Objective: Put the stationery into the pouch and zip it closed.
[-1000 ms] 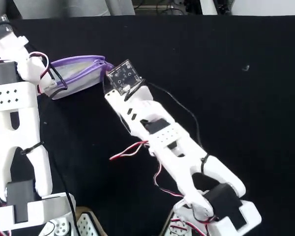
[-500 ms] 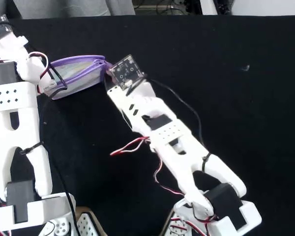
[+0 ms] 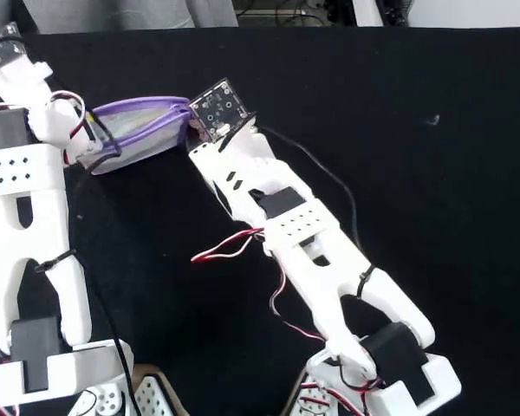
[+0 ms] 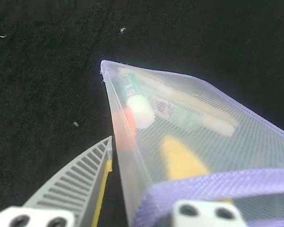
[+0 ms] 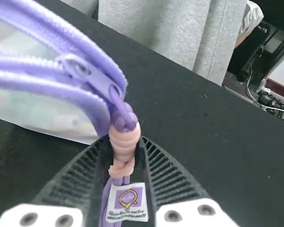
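Pouch spans crosswise: left gripper has let go of one end, right gripper pinches the zipper pull.

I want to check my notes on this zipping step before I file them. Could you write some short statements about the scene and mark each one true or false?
1. The right claw is shut on the zipper pull. True.
2. The pouch is empty. False: stationery shows through its mesh wall.
3. The left claw has let go of the pouch at the end opposite the zipper pull. True.
4. The table has a white cover. False: it is black.
5. The pouch lies apart from both arms. False: the right claw holds one end of it.
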You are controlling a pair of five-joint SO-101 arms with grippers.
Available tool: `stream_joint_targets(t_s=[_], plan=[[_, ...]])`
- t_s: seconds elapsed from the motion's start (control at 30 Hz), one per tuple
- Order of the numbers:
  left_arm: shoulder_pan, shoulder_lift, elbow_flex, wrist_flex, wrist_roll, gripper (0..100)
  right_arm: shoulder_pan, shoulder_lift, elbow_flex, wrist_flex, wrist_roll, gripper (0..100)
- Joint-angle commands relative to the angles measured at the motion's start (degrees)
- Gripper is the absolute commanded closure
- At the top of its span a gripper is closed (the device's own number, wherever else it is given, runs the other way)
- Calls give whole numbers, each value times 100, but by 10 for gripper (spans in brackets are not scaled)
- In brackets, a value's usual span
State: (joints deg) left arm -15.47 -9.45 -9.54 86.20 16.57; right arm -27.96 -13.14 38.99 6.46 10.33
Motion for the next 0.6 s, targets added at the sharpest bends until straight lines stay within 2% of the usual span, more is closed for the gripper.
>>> stream_joint_targets(t_s=[0.0,0.2,0.37,0.43,0.57], plan=[[84,-44,-479,-176,193,758,246,-92,-382,229,9,988],[646,-26,-1103,-202,246,755,325,-92,-840,1336,9,988],[1147,-26,-1059,-1240,246,754,343,-92,-989,1899,26,988],[1279,-26,-1086,-1618,229,754,334,-92,-989,2066,246,988],[1666,-26,-1244,-2145,220,754,308,-92,-989,2242,360,988]])
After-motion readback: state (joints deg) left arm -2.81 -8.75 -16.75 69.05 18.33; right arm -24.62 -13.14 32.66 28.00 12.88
